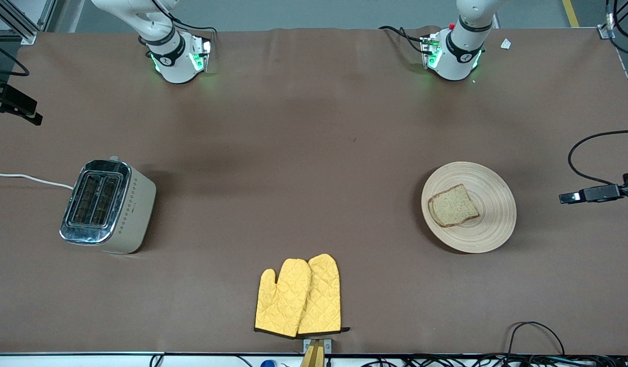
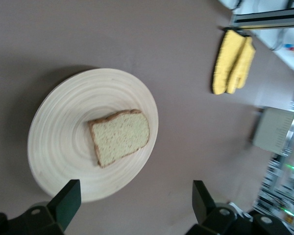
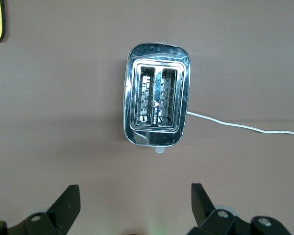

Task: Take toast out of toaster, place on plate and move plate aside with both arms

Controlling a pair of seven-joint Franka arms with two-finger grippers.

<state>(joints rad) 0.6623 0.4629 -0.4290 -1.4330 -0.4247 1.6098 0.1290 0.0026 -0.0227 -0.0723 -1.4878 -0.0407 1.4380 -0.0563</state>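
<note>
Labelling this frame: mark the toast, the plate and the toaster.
toast (image 1: 453,206), front view, middle of the slice.
plate (image 1: 492,232), front view, bare grooved rim.
toaster (image 3: 157,102), right wrist view, slotted top.

High front camera faces both bases; wrist cameras look down — left on plate (image 2: 63,147), right on toaster (image 3: 157,95).

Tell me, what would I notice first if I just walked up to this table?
Probably the bright yellow quilted oven mitts, lying at the table edge nearest the front camera. Next, the square slice of light brown toast lying on the round pale wooden plate toward the left arm's end. The shiny cream two-slot toaster stands empty toward the right arm's end.
</note>
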